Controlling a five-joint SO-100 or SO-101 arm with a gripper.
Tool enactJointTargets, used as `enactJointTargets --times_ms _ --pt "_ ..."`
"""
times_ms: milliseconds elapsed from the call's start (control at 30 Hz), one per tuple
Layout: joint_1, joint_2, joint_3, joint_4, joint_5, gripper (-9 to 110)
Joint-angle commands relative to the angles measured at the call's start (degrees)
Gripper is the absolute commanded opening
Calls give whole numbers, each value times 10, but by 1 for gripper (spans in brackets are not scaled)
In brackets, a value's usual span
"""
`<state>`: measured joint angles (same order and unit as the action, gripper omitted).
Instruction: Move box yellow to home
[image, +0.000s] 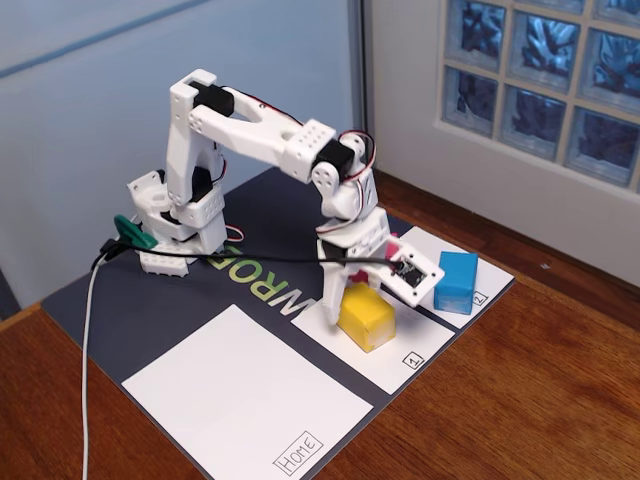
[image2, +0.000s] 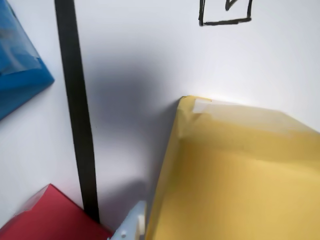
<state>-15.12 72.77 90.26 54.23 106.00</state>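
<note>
Yellow box (image: 367, 317), a small bright block, sits on the white sheet marked "1" (image: 425, 342), right of the large white "Home" sheet (image: 240, 400). My white tool (image: 345, 285) is down at its far side; I cannot tell if it grips. I leave open whether grasping is done; next, make sure the tool is closed on the block.

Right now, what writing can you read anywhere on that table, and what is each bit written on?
"Home": boxed, on the big white sheet.
"1": boxed, on the sheet under the yellow block.
"2": on the sheet under the blue block, barely readable.
"WRO": partly hidden letters on the dark mat.
</note>
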Motion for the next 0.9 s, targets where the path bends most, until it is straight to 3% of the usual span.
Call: enactJointTargets --times_ms 0,367,667,867 --pt "4 -4 2 -20 4 38" --pt "10 -37 11 -64 11 28" --pt "17 -38 29 -105 8 0" --pt "19 -31 41 -134 -1 -1"
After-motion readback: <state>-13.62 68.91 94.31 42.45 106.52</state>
